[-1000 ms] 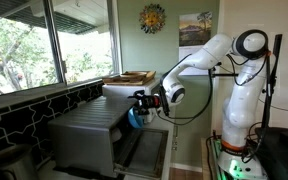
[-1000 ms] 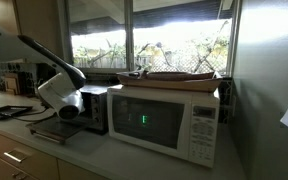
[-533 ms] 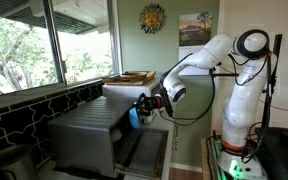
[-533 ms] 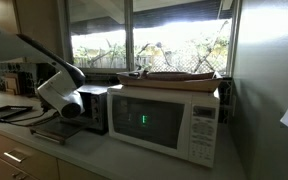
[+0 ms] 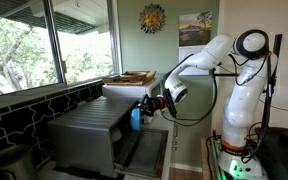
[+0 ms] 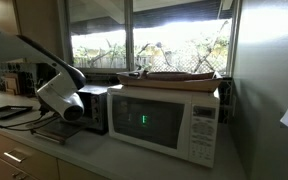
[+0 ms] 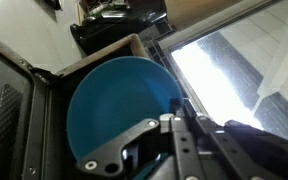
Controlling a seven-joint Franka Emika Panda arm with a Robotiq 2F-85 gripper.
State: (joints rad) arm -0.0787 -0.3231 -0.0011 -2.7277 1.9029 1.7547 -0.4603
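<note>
A round blue plate [image 7: 119, 100] fills the middle of the wrist view, standing on edge at the mouth of a dark toaster oven [image 5: 89, 130]. My gripper [image 7: 174, 103] is shut on the plate's right rim, the two fingers pressed together over the edge. In an exterior view the gripper [image 5: 146, 106] is at the oven's open front with the blue plate [image 5: 136, 116] between its fingers. In the exterior view from the counter side, the wrist [image 6: 60, 96] hides the plate and the fingers in front of the toaster oven [image 6: 96, 108].
The oven's door [image 5: 144, 150] hangs open and down under the gripper. A white microwave [image 6: 169, 122] stands next to the oven, with a flat wooden tray [image 6: 179, 76] on top. Windows [image 5: 24, 45] run behind the counter. A black appliance [image 7: 114, 25] sits beyond the plate.
The jaws have closed onto the blue plate's rim. The arm has barely moved, edging slightly away from the oven.
</note>
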